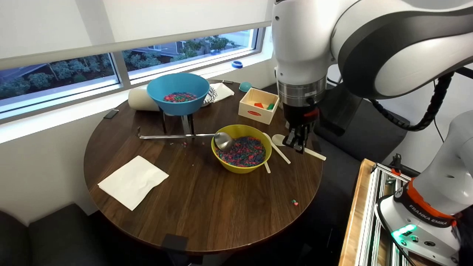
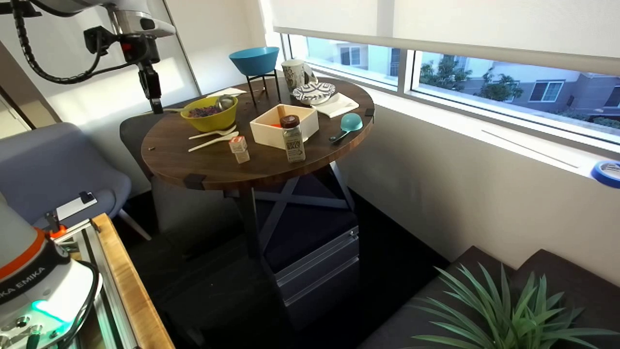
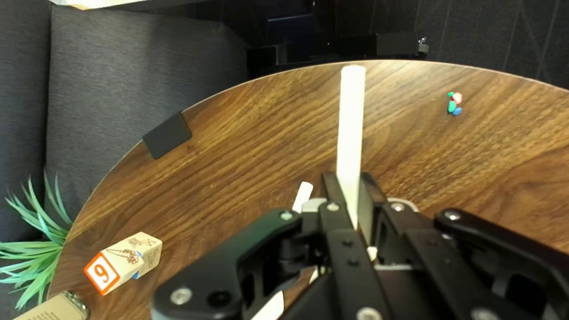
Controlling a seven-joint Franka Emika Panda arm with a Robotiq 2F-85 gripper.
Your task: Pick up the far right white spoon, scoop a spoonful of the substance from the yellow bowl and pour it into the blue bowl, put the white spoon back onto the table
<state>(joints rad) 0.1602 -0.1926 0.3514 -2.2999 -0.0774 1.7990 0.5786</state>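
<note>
White spoon (image 3: 350,133), just one, is clamped between two fingers (image 3: 340,240) above the counter (image 1: 221,210). In an exterior view, one yellow bowl (image 1: 242,131) of multicoloured pieces (image 1: 247,151) stands to its left, with two white utensils (image 1: 283,155) lying beside it; one blue bowl (image 1: 179,108) is farther left.

My gripper (image 3: 348,183) is black, the spoon (image 3: 351,120) I hold white. Inside the yellow bowl (image 1: 245,130) I see the substance (image 1: 244,152) speckled purple, red and blue; beneath that bowl, the table (image 1: 199,188) is streaky dark brown. Away from the yellow bowl are a light-blue bowl (image 1: 177,108) and a white dish (image 2: 314,93) with dark geometric lines.
</note>
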